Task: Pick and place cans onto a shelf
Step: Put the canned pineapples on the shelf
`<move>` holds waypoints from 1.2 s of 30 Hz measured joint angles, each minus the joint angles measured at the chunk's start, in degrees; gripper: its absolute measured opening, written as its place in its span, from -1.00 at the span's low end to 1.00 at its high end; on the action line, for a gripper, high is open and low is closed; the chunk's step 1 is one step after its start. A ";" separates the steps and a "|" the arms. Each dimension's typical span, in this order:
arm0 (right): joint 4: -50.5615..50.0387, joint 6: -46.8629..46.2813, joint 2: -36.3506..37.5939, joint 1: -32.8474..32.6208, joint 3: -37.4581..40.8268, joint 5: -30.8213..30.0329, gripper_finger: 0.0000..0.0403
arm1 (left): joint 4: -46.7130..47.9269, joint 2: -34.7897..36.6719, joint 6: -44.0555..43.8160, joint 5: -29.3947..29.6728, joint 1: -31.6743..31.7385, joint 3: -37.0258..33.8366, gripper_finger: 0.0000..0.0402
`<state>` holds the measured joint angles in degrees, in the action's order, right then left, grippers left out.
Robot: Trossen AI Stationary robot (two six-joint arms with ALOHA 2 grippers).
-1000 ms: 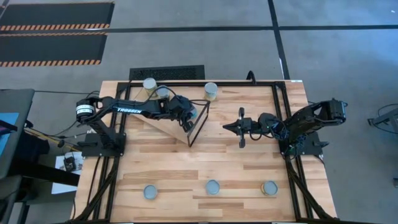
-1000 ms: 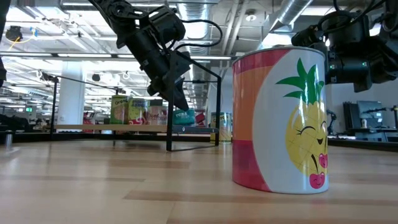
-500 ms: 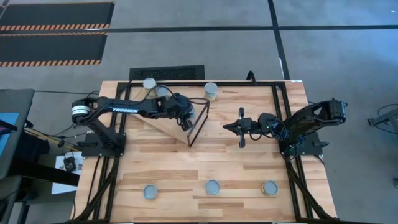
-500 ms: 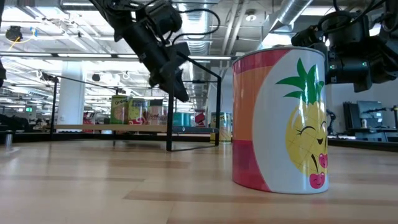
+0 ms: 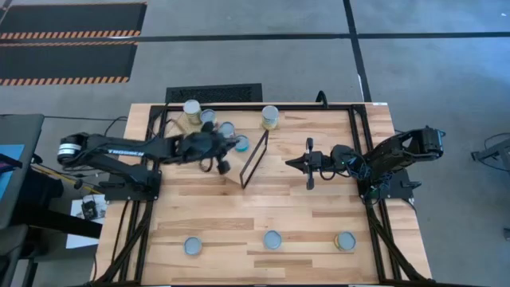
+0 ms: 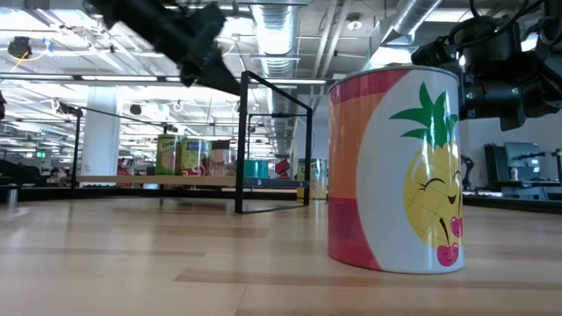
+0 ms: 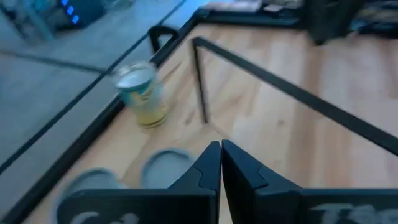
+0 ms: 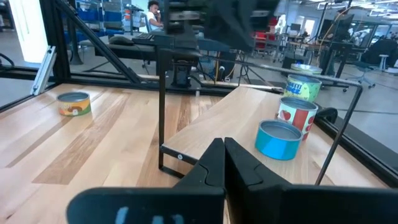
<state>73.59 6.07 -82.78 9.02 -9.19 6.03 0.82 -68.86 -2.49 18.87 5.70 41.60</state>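
Cans sit in two groups: four on the tilted plywood shelf (image 5: 209,151) at the table's far left, including a blue can (image 8: 278,139) and a strawberry-labelled can (image 8: 296,114), and three along the near edge, among them a pineapple-labelled can (image 6: 397,171). One more can (image 5: 270,116) stands beside the shelf's black frame (image 5: 253,155). The left gripper (image 5: 222,164), jaws closed and empty, hovers over the shelf. The right gripper (image 5: 296,162), jaws closed and empty, waits mid-table.
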 joint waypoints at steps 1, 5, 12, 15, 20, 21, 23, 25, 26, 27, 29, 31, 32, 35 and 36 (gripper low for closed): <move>-0.01 0.00 0.00 0.00 0.00 -0.01 -0.94 | -3.11 1.14 -0.46 -0.06 -0.99 -2.62 -0.98; 0.02 0.00 0.00 0.00 0.00 -0.02 -0.94 | -12.63 4.52 -3.44 -0.11 -4.03 -12.07 -0.98; 0.18 -0.88 0.02 0.00 -0.48 -0.08 -0.94 | -24.58 5.20 -5.75 -0.57 -7.50 -22.35 -0.98; 0.04 -1.07 0.00 -0.21 -1.25 -0.14 -0.94 | -30.47 5.16 -4.93 -0.63 -9.51 -25.70 -0.98; -4.63 -0.12 0.01 -2.10 -4.57 -0.79 -0.94 | -40.13 5.16 -3.27 -3.66 -14.30 -30.37 -0.98; -6.73 0.47 0.02 -2.69 -5.69 -1.66 -0.94 | -41.13 5.16 -3.27 -4.35 -15.42 -30.82 -0.98; -11.60 2.05 0.02 -3.93 -8.27 -3.79 -0.94 | -41.31 5.16 -3.27 -5.69 -17.88 -30.99 -0.98; -16.72 3.30 0.00 -5.15 -11.12 -5.44 -0.94 | -41.29 5.16 -3.11 -6.22 -20.32 -30.99 -0.98; -18.86 3.75 0.01 -5.64 -12.49 -5.90 -0.94 | -41.18 5.16 -2.68 -6.13 -21.61 -30.99 -0.98; -21.07 4.20 0.02 -6.07 -13.92 -6.10 -0.94 | -40.93 5.16 -2.14 -5.61 -22.93 -30.99 -0.98; -24.83 4.79 0.02 -6.77 -16.43 -6.13 -0.94 | -40.59 5.16 -1.00 -4.52 -25.67 -30.98 -0.98; -27.96 5.13 0.02 -7.28 -18.67 -6.15 -0.94 | -38.32 5.14 -1.02 -4.30 -28.33 -29.63 -0.98; -29.46 5.67 0.02 -7.44 -19.63 -6.15 -0.94 | -36.12 5.14 -1.66 -4.13 -29.56 -28.31 -0.98; -32.02 6.47 0.02 -7.63 -21.52 -6.18 -0.94 | -22.92 5.13 -4.45 0.22 -33.88 -22.47 -0.98; -32.66 6.47 0.02 -7.63 -22.02 -6.18 -0.94 | -17.43 5.11 -5.42 2.76 -35.31 -20.15 -0.98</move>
<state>40.92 12.53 -82.76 1.39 -31.21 -0.14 -16.60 -63.75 -7.91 21.63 -29.60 21.46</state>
